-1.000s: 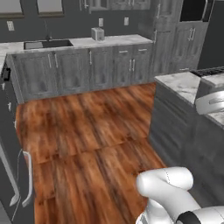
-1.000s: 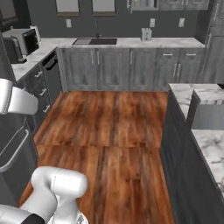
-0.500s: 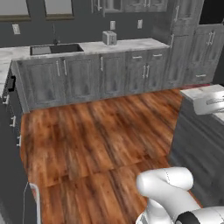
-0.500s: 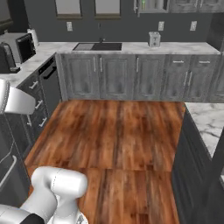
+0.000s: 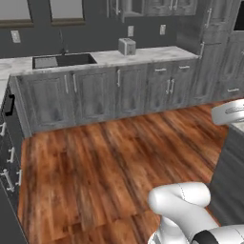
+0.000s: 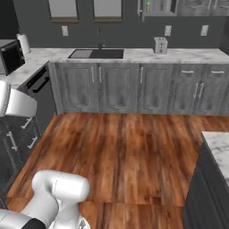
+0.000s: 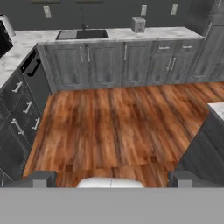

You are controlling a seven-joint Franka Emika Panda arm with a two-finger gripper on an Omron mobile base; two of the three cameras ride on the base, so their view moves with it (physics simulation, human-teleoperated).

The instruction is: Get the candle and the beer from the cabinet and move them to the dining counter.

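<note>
My gripper (image 7: 112, 178) is open, its two dark fingertips (image 7: 43, 178) wide apart with nothing between them, pointing over the wooden floor toward the sink wall. The cabinet (image 6: 159, 6) hangs at the top edge above the toaster and also shows in the left base view (image 5: 133, 6). A small green shape (image 6: 148, 4) sits inside it, too small to name. I cannot make out the candle or the beer from here. A corner of the dining counter (image 6: 219, 145), white marble over a dark grey base, juts in at the right (image 7: 217, 109).
Along the far wall run low grey cupboards (image 6: 116, 87) under a marble worktop with a black sink (image 6: 96, 53) and a toaster (image 6: 160, 44). A microwave (image 6: 10, 56) and drawer fronts (image 7: 19, 109) line the left side. Open wooden floor (image 6: 129, 147) lies between.
The whole picture has shifted as the base drove: the sink wall is now nearer and more centred, and the dining counter has slid off to the right edge. The gripper stays open.
</note>
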